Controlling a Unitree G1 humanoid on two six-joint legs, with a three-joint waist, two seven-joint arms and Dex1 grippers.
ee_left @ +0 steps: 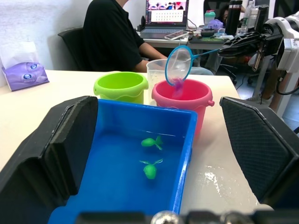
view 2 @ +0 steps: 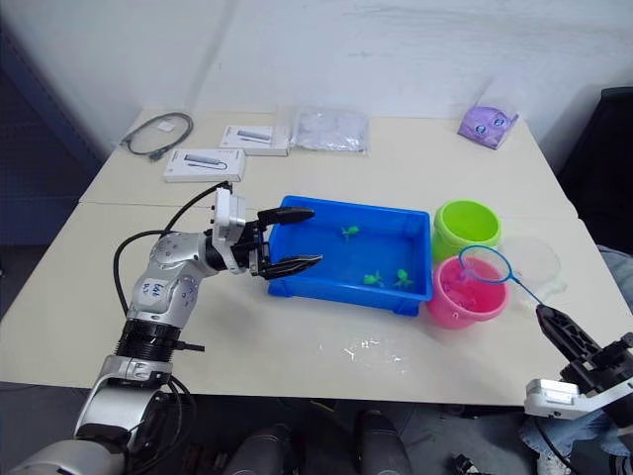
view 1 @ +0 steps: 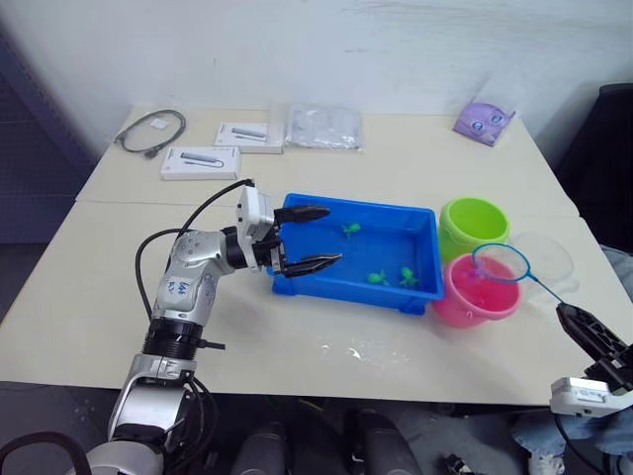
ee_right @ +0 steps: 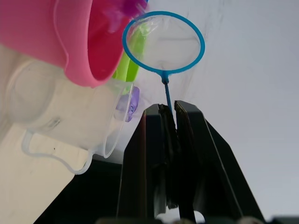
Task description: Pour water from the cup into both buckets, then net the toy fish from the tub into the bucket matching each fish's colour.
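My right pincer (view 1: 579, 327) is clamped on the net's handle, holding the net (view 1: 500, 262) over the pink bucket (view 1: 482, 291) so a catch can drop straight in; something pinkish hangs in the mesh in the left wrist view, though I can't tell whether it is a fish. My left pincer (view 1: 315, 237) is spread wide, 1 finger over the left end of the tub (view 1: 420, 224) and the other over its near left rim, gripping nothing; it hovers well above the tub.

3 green fish (view 1: 377, 278) lie in the tub, 1 toward the far wall and 2 by the near right corner. The green bucket (view 1: 473, 224) sits just beyond the pink one, both tight against the tub's right end. The cup (view 1: 547, 259) stands right of the pink bucket, close to the counter (view 1: 119, 287) edge.

The middle of the tub is open for a sweep. The near 2 fish hug the wall, so I would scoop along it. A puddle (view 1: 358, 350) lies on the counter near the tub.
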